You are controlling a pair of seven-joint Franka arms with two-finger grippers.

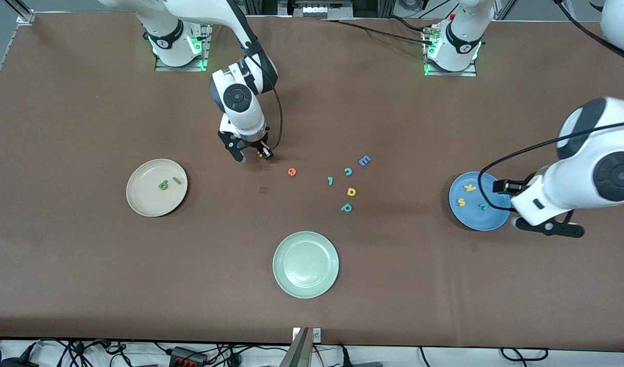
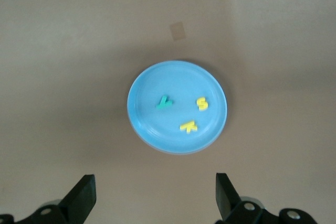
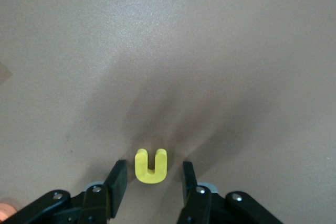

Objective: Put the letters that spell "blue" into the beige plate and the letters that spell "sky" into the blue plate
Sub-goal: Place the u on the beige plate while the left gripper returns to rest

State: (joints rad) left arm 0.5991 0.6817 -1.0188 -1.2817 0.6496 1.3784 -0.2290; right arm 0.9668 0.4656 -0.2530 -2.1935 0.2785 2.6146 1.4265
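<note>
The yellow u (image 3: 150, 165) is bracketed, untouched, by the right gripper (image 3: 151, 179), its jaws apart. The left gripper (image 2: 155, 199) is held released over the blue plate (image 2: 152, 129).

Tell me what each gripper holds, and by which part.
Left gripper: nothing, open above the blue plate. Right gripper: fingers straddle the yellow u, gaps on both sides, not gripped yet.
</note>
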